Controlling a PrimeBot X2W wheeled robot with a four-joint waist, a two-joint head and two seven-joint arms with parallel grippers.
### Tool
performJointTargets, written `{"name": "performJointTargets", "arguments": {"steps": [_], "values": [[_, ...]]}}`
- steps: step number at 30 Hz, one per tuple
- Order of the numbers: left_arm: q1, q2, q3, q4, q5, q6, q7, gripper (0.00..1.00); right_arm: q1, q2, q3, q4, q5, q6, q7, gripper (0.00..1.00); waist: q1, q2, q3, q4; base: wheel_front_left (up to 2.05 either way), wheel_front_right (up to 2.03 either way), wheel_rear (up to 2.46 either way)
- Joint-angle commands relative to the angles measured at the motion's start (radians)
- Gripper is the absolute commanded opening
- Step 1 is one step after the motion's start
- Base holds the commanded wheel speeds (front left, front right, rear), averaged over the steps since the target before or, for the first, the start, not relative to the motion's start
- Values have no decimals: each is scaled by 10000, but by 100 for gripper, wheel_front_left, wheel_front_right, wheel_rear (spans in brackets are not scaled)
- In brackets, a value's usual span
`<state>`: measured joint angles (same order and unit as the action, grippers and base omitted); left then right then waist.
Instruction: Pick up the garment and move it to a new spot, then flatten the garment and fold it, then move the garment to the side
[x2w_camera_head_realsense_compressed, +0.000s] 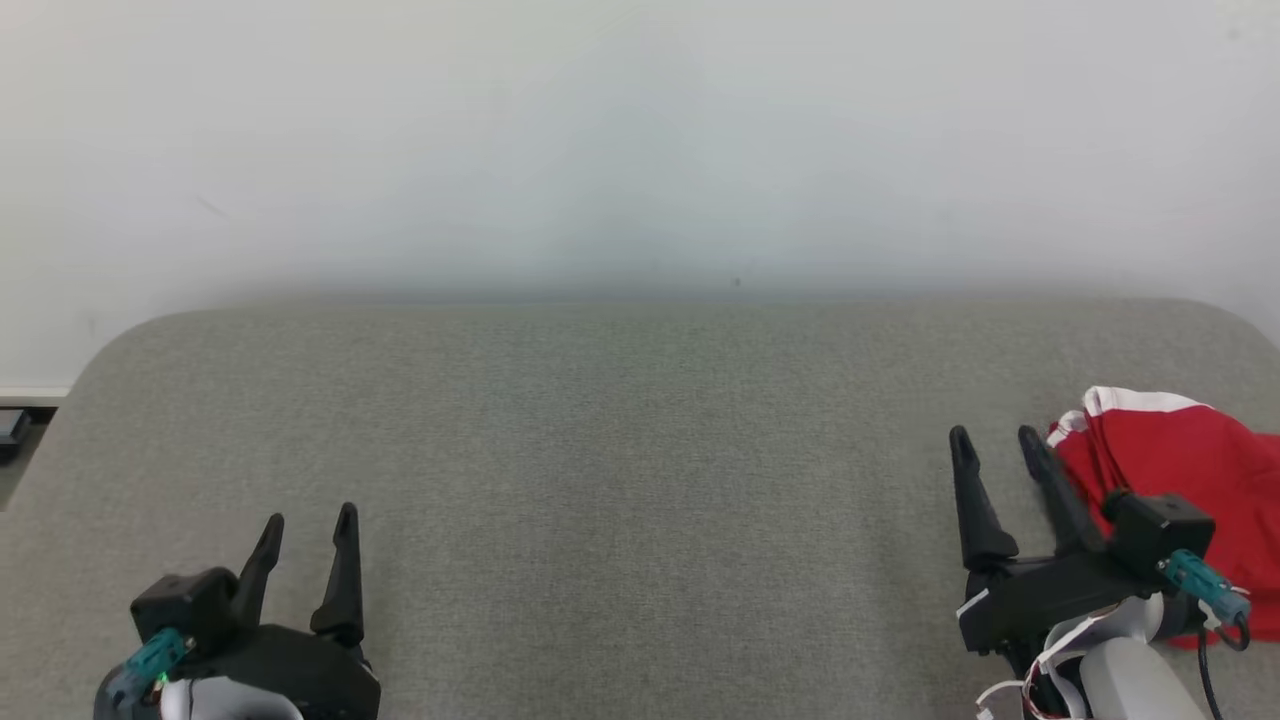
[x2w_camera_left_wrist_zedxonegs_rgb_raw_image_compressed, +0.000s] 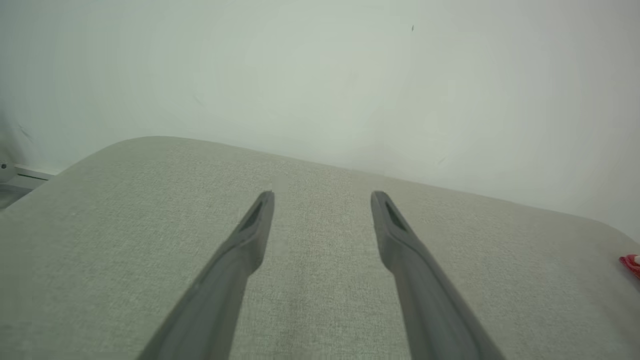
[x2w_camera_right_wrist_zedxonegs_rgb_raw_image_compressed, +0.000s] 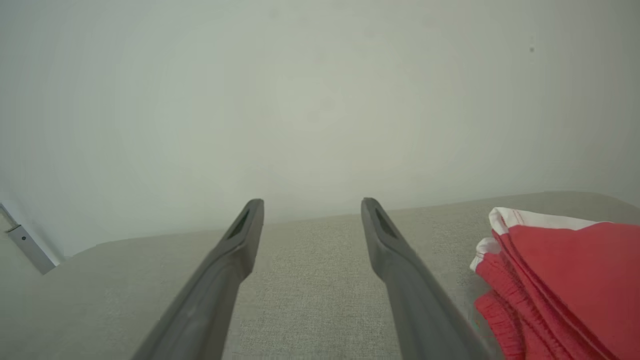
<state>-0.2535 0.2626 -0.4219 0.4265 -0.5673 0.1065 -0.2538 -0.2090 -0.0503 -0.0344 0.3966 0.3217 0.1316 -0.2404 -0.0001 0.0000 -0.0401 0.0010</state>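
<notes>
Your left gripper (x2w_camera_head_realsense_compressed: 311, 515) hovers low over the near left of the tabletop (x2w_camera_head_realsense_compressed: 640, 480), its jaws apart with nothing between them. The wide grey middle of the surface lies ahead of it.

Your right gripper (x2w_camera_head_realsense_compressed: 994, 434) hangs over the near right part, jaws likewise spread and holding nothing. Its outer jaw stands just beside the cloth; whether it touches, I cannot tell.

The garment (x2w_camera_head_realsense_compressed: 1180, 450), red with white trim, lies at the far right edge of the tabletop. Part of it is hidden behind your right wrist. In the right wrist view its elastic edges lie stacked in layers, yet the top drapes unevenly.

That fits two stages. It may be a loose bundle waiting to be lifted to a new spot, or a folded piece already set to the side. The pictures do not settle which.

Before you commit either arm, read those layers closely. Squared, aligned edges would point to a finished fold, and a slumped heap to work ahead. Whichever it is, keep the outer right jaw from catching the waistband, because soft cloth will likely drag and spoil any fold.
</notes>
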Motion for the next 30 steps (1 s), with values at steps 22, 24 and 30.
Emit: {"name": "performJointTargets", "arguments": {"steps": [22, 24, 30], "values": [[2527, 353, 887, -2491, 1321, 133, -130, 100, 1668, -16, -95, -590, -232, -22, -183, 100, 1, 0, -164, 225, 0, 0, 0], [2594, 334, 909, -2449, 1393, 55, -131, 100, 1750, -16, -135, -627, -242, -22, -184, 100, 1, 0, -157, 220, 0, 0, 0], [2689, 215, 1002, -2260, 1323, -133, -131, 100, 1796, -16, -221, -669, -291, -22, -170, 100, 1, 0, -106, 162, 0, 0, 0]]}}
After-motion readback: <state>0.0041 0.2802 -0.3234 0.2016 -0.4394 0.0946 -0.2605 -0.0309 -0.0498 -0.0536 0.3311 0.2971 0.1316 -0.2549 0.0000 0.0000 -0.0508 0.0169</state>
